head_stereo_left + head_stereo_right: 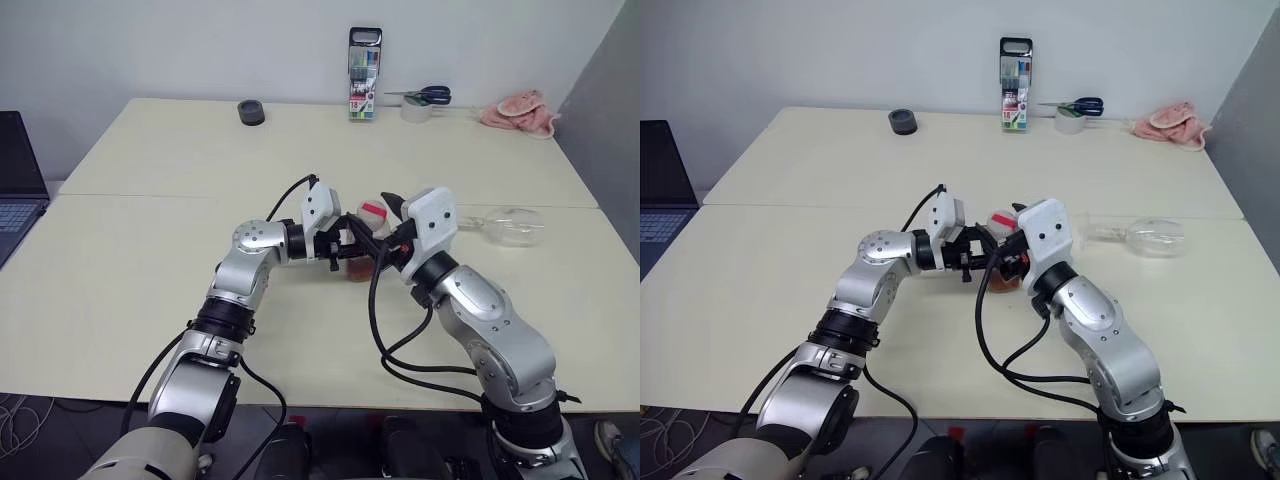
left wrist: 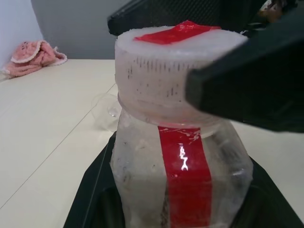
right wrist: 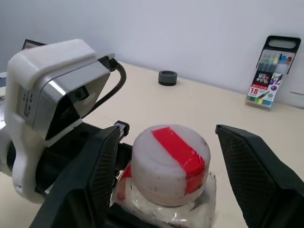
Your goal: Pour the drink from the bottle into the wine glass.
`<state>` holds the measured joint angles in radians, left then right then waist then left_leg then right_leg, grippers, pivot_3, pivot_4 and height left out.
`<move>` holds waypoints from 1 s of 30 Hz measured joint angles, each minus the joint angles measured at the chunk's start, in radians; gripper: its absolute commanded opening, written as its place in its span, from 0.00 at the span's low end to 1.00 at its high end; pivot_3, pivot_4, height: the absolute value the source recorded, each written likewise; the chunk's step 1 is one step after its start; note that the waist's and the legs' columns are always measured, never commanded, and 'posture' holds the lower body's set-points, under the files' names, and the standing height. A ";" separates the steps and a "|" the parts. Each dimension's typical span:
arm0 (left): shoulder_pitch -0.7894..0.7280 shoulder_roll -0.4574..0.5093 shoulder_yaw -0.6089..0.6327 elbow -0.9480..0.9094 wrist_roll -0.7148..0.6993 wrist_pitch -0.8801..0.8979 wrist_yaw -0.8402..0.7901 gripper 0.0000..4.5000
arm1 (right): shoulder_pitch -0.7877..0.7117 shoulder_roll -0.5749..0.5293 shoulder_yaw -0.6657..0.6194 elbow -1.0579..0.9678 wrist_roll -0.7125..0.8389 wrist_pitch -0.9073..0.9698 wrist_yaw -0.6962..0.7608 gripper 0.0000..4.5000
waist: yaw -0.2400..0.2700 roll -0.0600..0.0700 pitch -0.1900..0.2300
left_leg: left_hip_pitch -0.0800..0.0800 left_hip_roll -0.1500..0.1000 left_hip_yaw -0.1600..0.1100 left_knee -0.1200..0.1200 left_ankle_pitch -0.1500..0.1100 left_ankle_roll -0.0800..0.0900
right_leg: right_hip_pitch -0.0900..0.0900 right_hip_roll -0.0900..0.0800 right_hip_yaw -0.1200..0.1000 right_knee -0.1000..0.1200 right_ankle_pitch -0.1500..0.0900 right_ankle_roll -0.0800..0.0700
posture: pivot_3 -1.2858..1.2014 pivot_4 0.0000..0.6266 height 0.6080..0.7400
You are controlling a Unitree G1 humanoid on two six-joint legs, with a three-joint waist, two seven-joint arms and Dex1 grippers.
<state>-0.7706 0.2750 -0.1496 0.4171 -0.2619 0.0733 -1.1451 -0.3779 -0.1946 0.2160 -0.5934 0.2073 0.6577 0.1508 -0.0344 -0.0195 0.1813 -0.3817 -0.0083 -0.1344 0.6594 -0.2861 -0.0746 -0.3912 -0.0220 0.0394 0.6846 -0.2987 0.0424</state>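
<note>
The left hand (image 1: 345, 246) grips the bottle (image 2: 178, 156) upright mid-bench; the right hand (image 3: 171, 166) stands open either side of its cap (image 3: 169, 154). The glass (image 1: 510, 226) lies on its side, far right. The robot should close squarely on the cap, twist without tilting the bottle, then stand the glass up.

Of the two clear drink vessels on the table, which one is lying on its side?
The wine glass, lying toppled right of the arms; the bottle stands upright.
</note>
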 measured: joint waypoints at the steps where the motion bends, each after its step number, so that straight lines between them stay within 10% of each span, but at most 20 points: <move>1: 0.000 0.000 0.000 0.000 0.000 0.000 0.000 0.40 | -0.002 0.001 0.000 0.007 -0.008 -0.006 0.000 0.76 | 0.000 0.000 0.000 | 0.000 0.000 0.000 0.000 0.000 0.000 | 0.000 0.000 0.000 0.000 0.000 0.000 | 0.52 0.24 1.00; 30: 0.014 -0.001 0.000 -0.015 0.003 -0.011 0.021 0.40 | 0.005 0.061 0.016 0.035 -0.099 -0.045 0.004 0.68 | -0.001 0.000 0.000 | 0.000 0.000 0.000 0.000 0.000 0.000 | 0.000 0.000 0.000 0.001 0.000 0.000 | 0.52 0.24 1.00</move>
<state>-0.7566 0.2744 -0.1496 0.4020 -0.2589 0.0626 -1.1242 -0.3727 -0.1336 0.2317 -0.5585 0.1079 0.6132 0.1553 -0.0352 -0.0193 0.1813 -0.3816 -0.0083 -0.1344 0.6594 -0.2862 -0.0745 -0.3913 -0.0220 0.0395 0.6852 -0.2987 0.0424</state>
